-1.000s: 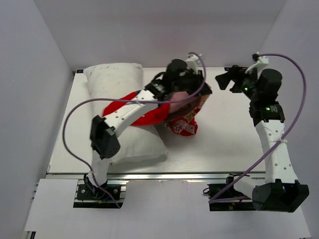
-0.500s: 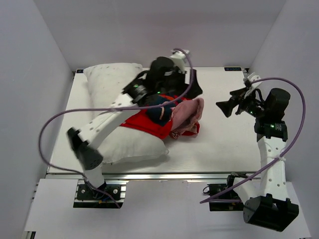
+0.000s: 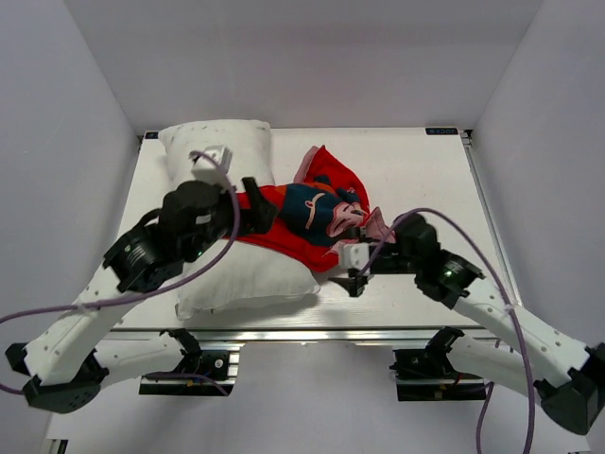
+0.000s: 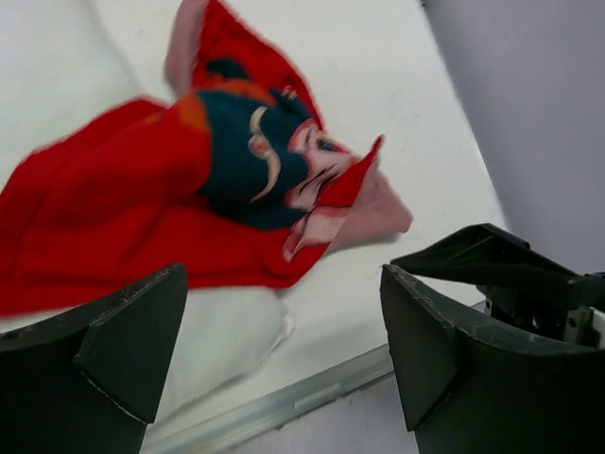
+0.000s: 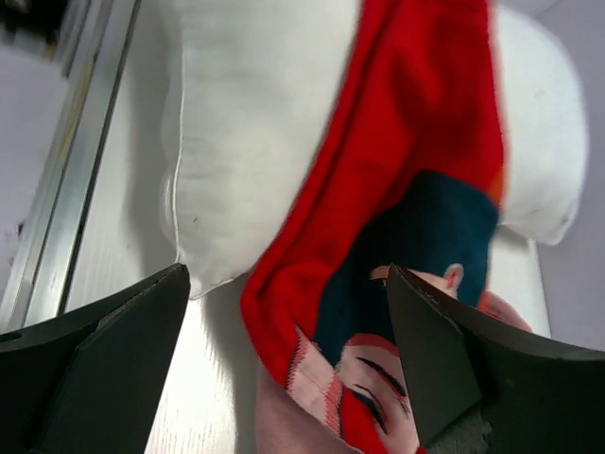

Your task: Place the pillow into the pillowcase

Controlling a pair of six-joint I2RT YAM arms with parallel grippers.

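Note:
The white pillow [image 3: 216, 151] lies on the left half of the table, running from the far left toward the near edge. The red pillowcase [image 3: 312, 213], with navy and pink print, is draped crumpled over the pillow's right side and onto the table. My left gripper [image 3: 260, 206] hovers open above the pillow at the pillowcase's left edge, nothing between its fingers. In the left wrist view the pillowcase [image 4: 189, 189] lies beyond the open left gripper [image 4: 284, 364]. My right gripper [image 3: 352, 270] stands open at the pillowcase's near right corner. Its view shows pillowcase [image 5: 378, 274] and pillow [image 5: 255, 113] past the right gripper [image 5: 288, 364].
The white table [image 3: 435, 189] stretches right of the fabric. A metal rail [image 3: 284, 333] runs along its near edge. White walls close in the left, right and back. Purple cables loop off both arms.
My left gripper opened, let go of the pillowcase and drew back toward the near left. The pillowcase dropped onto the pillow. The right arm swung down from the far right to the pillowcase's near edge.

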